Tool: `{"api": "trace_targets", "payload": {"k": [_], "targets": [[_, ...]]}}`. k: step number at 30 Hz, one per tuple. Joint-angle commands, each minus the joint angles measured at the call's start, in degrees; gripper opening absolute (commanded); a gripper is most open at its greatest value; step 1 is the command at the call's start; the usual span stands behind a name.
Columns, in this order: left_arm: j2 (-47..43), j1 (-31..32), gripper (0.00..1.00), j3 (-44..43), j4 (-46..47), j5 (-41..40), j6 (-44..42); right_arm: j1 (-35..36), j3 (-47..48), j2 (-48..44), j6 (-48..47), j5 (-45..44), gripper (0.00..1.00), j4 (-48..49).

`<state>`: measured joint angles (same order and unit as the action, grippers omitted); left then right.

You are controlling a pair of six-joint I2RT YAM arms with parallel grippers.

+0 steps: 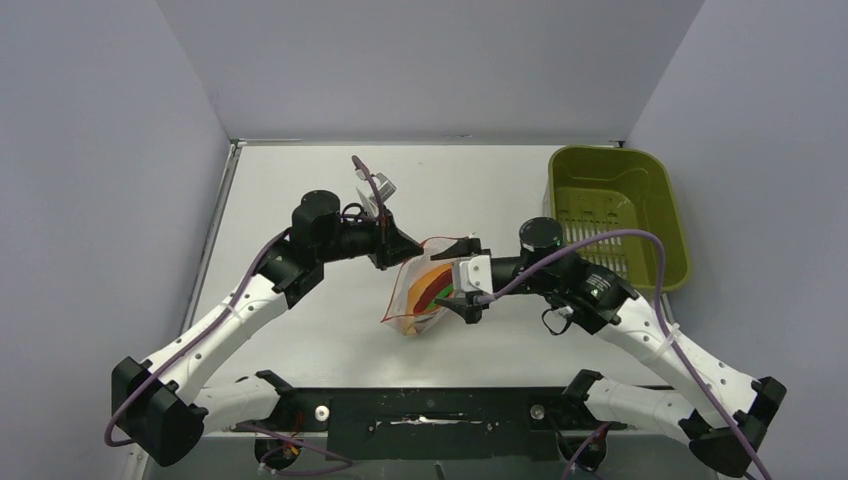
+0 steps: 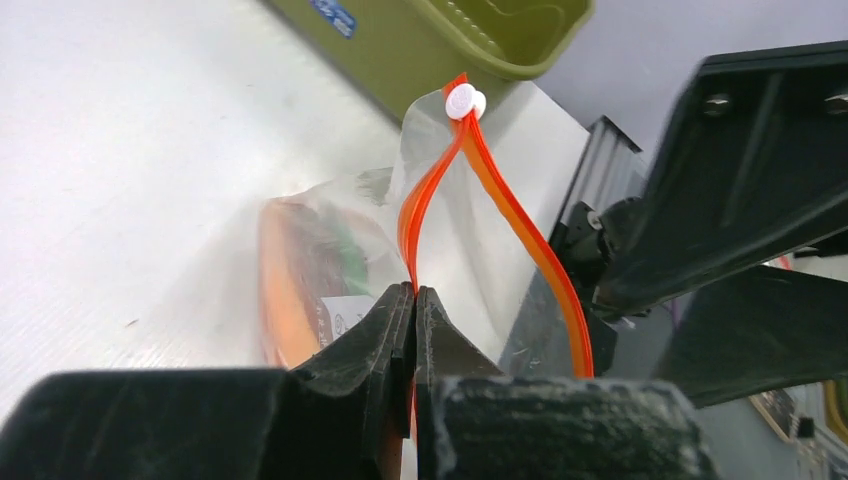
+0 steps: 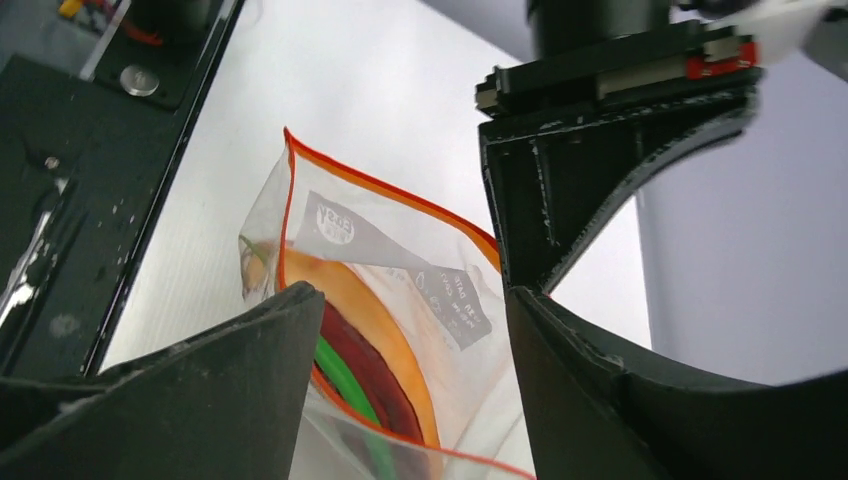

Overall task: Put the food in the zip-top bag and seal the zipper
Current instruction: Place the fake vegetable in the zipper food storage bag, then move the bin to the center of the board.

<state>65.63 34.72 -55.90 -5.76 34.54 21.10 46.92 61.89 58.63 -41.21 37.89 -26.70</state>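
Zip-top bag (image 1: 422, 292), frame centre: food (image 3: 365, 365) inside, mouth fully unsealed. Left gripper (image 2: 415, 305) clamped on the zipper (image 2: 422, 205); right gripper (image 3: 410, 300) jaws apart, straddling the bag. Advised: hold the strip taut and draw the white slider (image 2: 463, 101) along its whole length.

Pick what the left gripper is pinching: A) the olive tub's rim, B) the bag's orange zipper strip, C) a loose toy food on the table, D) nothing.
B: in the left wrist view the left gripper is shut on the zipper strip of the bag.
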Motion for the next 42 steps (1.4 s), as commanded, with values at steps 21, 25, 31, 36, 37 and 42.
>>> {"api": "trace_targets", "payload": {"k": [21,25,31,36,37,42], "targets": [[-7.3,-0.3,0.00,-1.3,-3.3,-33.4,-7.9,-3.3,3.9,-2.5,54.5,-72.3,0.69,0.7],[-8.6,-0.3,0.00,-0.7,-3.4,-34.4,-8.8,-9.4,5.6,-0.2,55.9,-70.2,0.70,-3.6],[-9.1,-0.3,0.00,-0.4,-4.0,-34.3,-9.3,-18.5,6.5,3.1,57.3,-71.2,0.71,-8.1],[-10.2,-0.3,0.00,1.1,-3.8,-33.7,-9.2,-27.4,6.5,7.0,55.8,-65.8,0.70,-7.7],[-10.4,-0.3,0.00,1.4,-3.6,-33.7,-9.2,-28.8,6.2,7.8,55.4,-64.1,0.70,-7.0],[-10.7,-0.3,0.00,2.1,-2.7,-33.5,-9.2,-33.3,6.2,12.8,53.4,-61.2,0.70,-4.7]]}}
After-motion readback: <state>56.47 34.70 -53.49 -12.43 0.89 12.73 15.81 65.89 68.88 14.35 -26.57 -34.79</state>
